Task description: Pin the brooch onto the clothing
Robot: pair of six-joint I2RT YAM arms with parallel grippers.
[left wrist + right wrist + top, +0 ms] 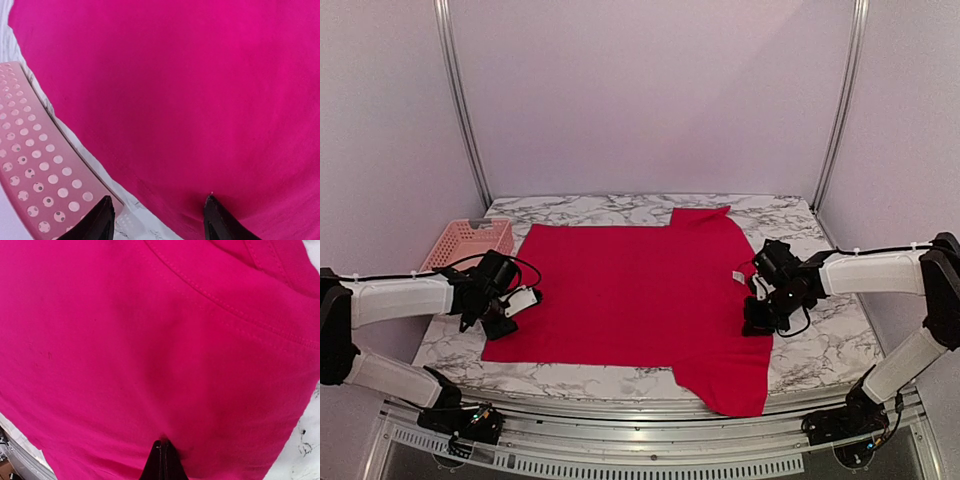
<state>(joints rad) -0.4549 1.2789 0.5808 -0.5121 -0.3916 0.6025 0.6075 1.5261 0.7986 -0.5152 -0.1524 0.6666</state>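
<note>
Fingers, 2 pairs: left fingers point(100, 222) stand apart w/ nothing btwn them, tips just over the hem edge of the T-shirt point(630, 290). The right fingers point(162, 462) are clenched tight together, tips down on red fabric; whether they pinch any cloth, can't tell.

Arms: 2, one each side.

T-shirt: 1, bright red, spread flat across the mid tabletop point(830, 350), neck toward the right arm, one sleeve reaching the near edge.

Basket point(470, 240): 1, pink, at the far-left corner, near the shirt's hem end.

Neck label point(739, 276): 1, small, white.

Top view only: whole shirt outline, label, both arms.

Left wrist view only: basket's perforated wall close up, strip of marble btwn it and the hem.

Right wrist view only: stitched seam lines across the fabric, marble at far right.
</note>
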